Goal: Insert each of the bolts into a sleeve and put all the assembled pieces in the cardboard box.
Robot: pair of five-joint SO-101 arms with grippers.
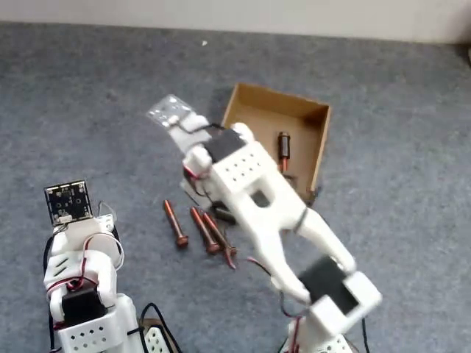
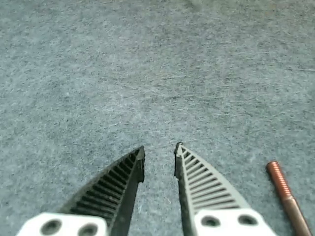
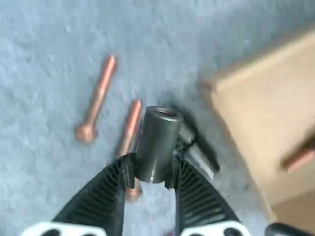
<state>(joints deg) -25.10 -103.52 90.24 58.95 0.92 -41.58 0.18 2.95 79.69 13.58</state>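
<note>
Three bolts near cardboard box, right gripper clamped on dark sleeve beside box, left gripper slightly parted, empty.

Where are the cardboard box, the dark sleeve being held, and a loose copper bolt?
cardboard box (image 1: 319,147), high view, its right wall.
sleeve (image 3: 156,145), right wrist view, middle of its side.
bolt (image 1: 174,220), high view, mid-shaft of the leftmost one.

No writing, number, label or sign can be read. The cardboard box has plain walls, and any marks on the small dark board at the high view's left are too small to make out.
</note>
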